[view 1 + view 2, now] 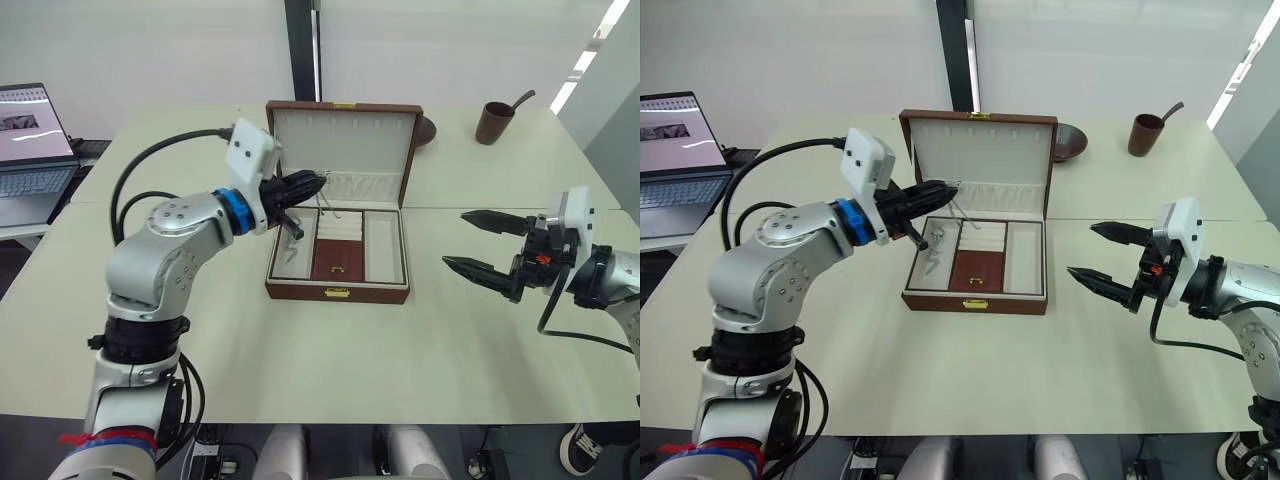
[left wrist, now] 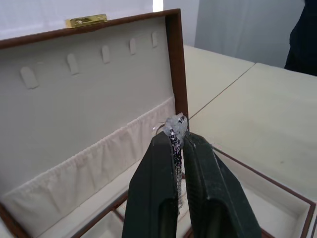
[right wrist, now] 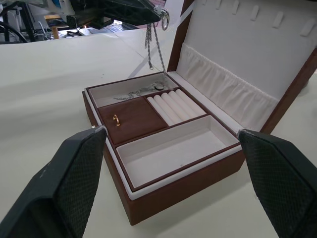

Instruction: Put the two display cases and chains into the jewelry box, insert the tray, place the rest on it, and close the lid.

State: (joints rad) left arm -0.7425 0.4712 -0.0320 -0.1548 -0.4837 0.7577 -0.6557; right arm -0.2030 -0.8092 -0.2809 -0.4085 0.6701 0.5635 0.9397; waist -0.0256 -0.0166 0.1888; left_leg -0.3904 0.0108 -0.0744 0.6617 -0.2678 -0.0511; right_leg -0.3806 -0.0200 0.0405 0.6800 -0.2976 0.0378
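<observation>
- Nearest the head camera: left arm, reaching in from the robot's left; left gripper [image 1: 305, 184] hangs over the left rear of the jewelry box [image 1: 338, 291], fingers clenched on a chain [image 3: 154, 45]
- Chain dangles from the fingertips, long axis near vertical, ring [image 3: 164, 20] at the top by the fingers, free end down above the tray's left compartment
- Second chain [image 3: 130, 94] lies in that left compartment, stretched roughly along the compartment's length
- Tray [image 1: 339, 258] sits inside the box: brown middle section with small gold piece, ring rolls behind it, cream compartment on each side
- Lid [image 1: 345, 150] stands open, upright at the back, cream lining with hooks and gathered pocket facing the robot; box's long axis runs left-right, gold clasp towards the robot
- Right gripper [image 1: 483, 243] hovers above the table [image 1: 330, 370] to the box's right, well apart, fingers spread wide, holding nothing, tips pointing at the box
- Surface: pale cream table, seam running across it; brown cup [image 1: 494, 122] with spoon at far right, laptop [image 1: 32, 150] on a side desk at left; white walls behind
</observation>
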